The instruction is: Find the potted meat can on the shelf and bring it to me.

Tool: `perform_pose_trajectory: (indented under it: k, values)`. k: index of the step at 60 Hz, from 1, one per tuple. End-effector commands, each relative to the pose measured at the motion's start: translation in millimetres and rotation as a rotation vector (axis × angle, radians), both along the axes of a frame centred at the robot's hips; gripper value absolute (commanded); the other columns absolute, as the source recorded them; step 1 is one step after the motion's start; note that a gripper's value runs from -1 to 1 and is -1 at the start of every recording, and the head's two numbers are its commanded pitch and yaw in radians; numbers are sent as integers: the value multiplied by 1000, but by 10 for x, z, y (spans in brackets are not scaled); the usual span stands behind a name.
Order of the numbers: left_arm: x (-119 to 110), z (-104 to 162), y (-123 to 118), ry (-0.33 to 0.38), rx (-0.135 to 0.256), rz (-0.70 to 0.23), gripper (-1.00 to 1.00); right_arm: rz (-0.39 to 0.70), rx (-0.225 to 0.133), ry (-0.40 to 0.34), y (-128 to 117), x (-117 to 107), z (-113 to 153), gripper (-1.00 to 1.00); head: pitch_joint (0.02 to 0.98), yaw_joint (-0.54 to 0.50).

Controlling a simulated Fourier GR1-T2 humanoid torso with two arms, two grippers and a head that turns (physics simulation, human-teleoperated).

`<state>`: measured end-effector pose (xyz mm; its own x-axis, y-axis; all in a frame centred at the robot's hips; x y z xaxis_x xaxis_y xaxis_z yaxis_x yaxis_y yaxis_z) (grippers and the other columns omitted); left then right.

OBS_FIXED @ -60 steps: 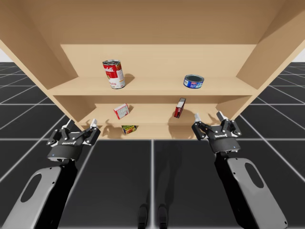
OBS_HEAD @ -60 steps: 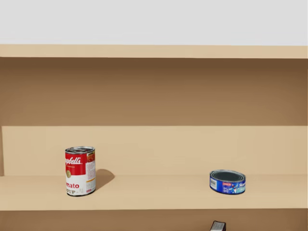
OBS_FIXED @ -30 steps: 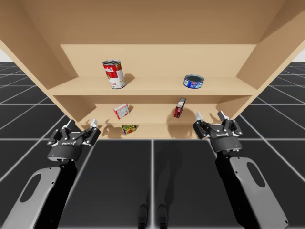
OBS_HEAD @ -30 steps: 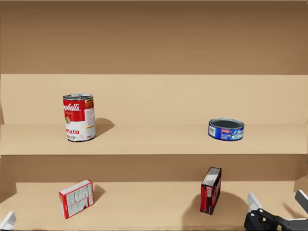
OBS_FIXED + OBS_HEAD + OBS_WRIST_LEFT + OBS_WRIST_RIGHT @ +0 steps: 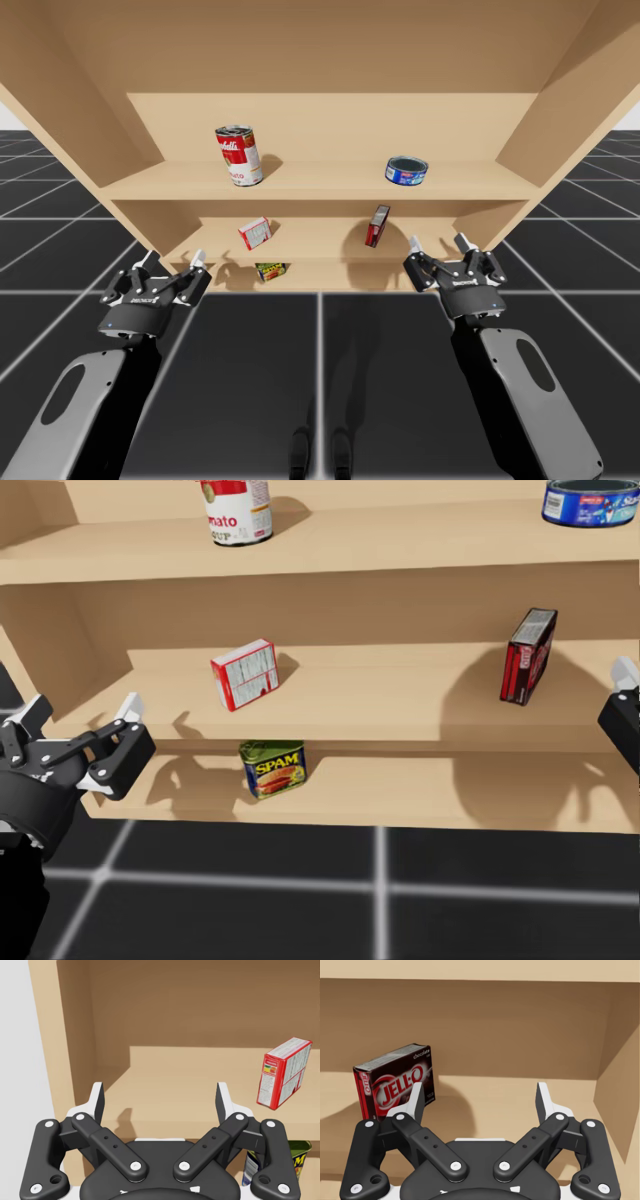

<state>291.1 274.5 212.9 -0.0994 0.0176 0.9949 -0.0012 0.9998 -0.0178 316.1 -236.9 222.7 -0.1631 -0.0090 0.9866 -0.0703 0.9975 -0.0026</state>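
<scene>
The potted meat can (image 5: 272, 768), a small green, yellow and blue rounded-rectangular tin, stands on the lowest shelf board (image 5: 450, 790), left of the middle (image 5: 270, 270). My left gripper (image 5: 170, 260) hovers open in front of the shelf's left end, to the left of the can and apart from it (image 5: 82, 715). In the left wrist view the can (image 5: 299, 1154) peeks out beside and below the open left gripper (image 5: 160, 1095). My right gripper (image 5: 437, 243) is open and empty near the shelf's right end, facing a dark red box (image 5: 395, 1085).
A red-and-white soup can (image 5: 238, 154) and a flat blue can (image 5: 407, 169) stand on the top board. A white-and-red box (image 5: 245, 673) and the dark red box (image 5: 528, 655) stand on the middle board. The shelf's side walls (image 5: 47, 1035) flank both grippers.
My head has turned downward, so the lower boards and the potted meat can have come into the head view. Both arms stay almost where they were.
</scene>
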Motion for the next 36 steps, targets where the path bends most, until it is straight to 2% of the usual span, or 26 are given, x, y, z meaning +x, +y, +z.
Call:
perform_pose_trajectory:
  k: [1, 9, 16, 19, 23, 28, 29, 36]
  values:
    - [-6, 5, -22, -1, -4, -10, -1000, 1, -2, 6, 7, -2, -6, -1000, 732, 177]
    - [-21, 9, -88, -1, -8, -26, -1000, -5, -3, 2, 4, -3, -2, -1000, 765, 203]
    - [-83, 72, -158, 2, -37, -69, -1000, -10, -1, 1, 2, -4, 0, -1000, 767, 204]
    - [-157, 148, -196, -5, -45, -93, -1000, -12, 0, 1, 1, -4, 1, -1000, 763, 203]
    - [-248, 204, -224, -11, -36, -116, -1000, -12, 3, 2, -1, -4, 3, -1000, 760, 203]
    - [-379, 226, -242, 11, -29, -156, -1000, -9, 6, 4, -3, -3, 3, -1000, 756, 206]
    - [-386, 210, -238, -24, -35, -173, -1000, -9, 6, 4, -5, -2, 3, -1000, 757, 207]
    - [-535, 201, -252, 21, -57, -234, -1000, -6, 7, 4, -12, 0, 8, -1000, 756, 211]
